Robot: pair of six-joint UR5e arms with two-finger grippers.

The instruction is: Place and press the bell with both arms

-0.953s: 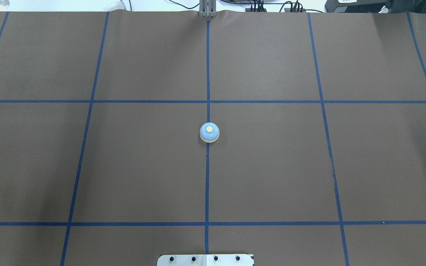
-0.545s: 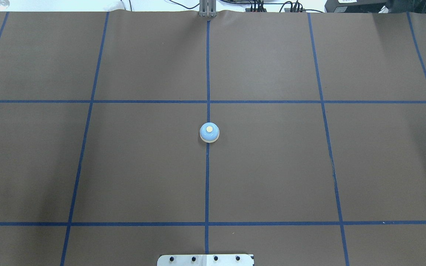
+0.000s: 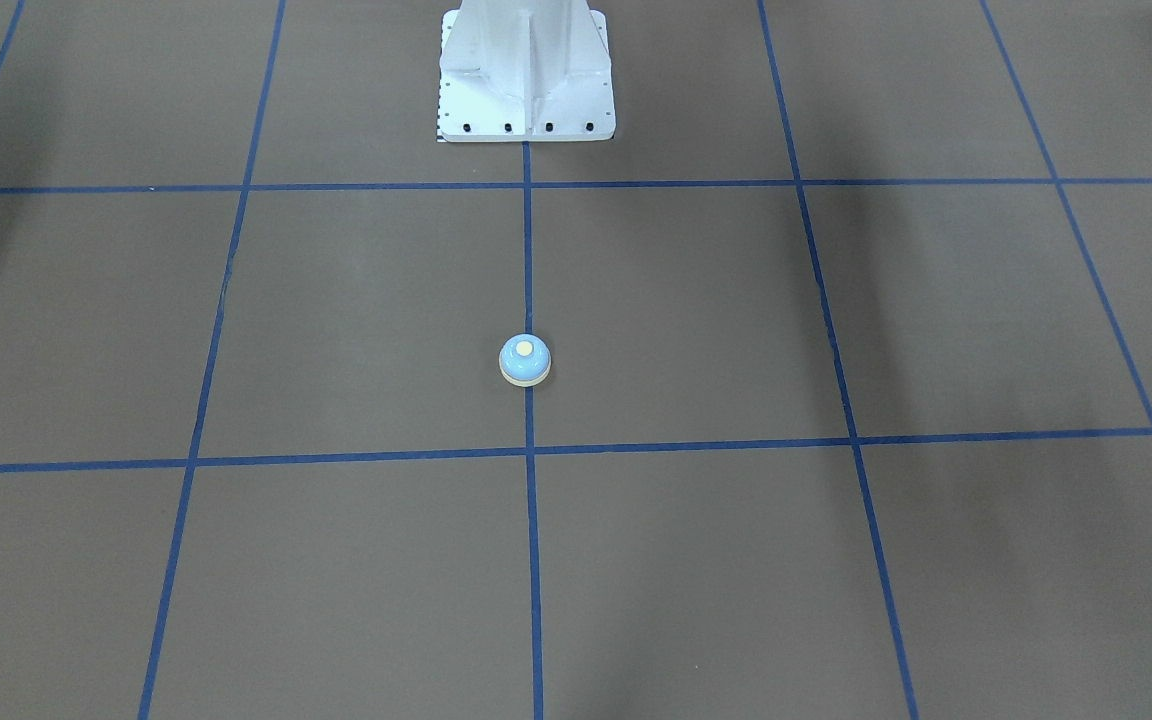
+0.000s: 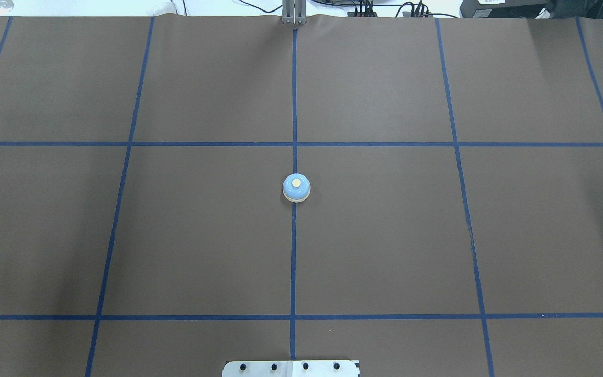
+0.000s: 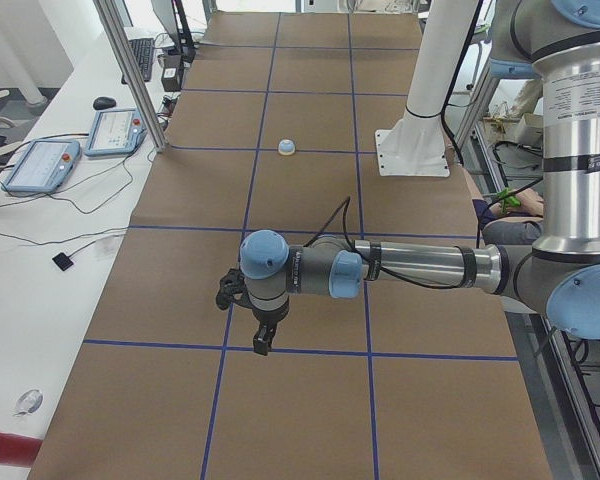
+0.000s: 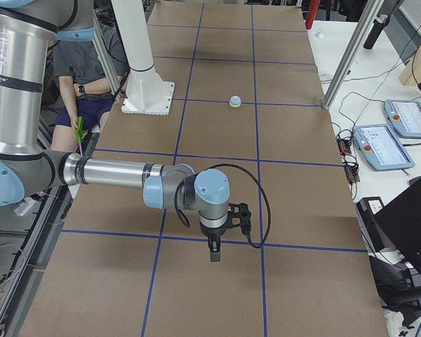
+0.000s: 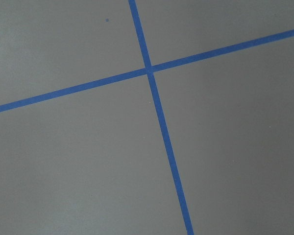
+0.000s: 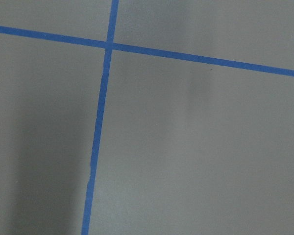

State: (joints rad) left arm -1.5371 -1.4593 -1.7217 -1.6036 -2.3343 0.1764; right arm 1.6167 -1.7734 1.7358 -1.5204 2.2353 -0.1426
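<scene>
Brown paper (image 4: pixel 202 235) covered your table, and the bell (image 4: pixel 296 187) sat upright on the blue centre line (image 4: pixel 293 262). You saw the left gripper (image 5: pixel 263 342) and the right gripper (image 6: pixel 215 253) hanging well apart from it, but you could not tell whether their fingers were apart or together

No text, label, brand or number can be read in any view. The screens of the two tablets (image 6: pixel 381 146) on the white bench (image 6: pixel 400 78), well apart from the right gripper (image 6: pixel 215 255), are too small to make out.
</scene>
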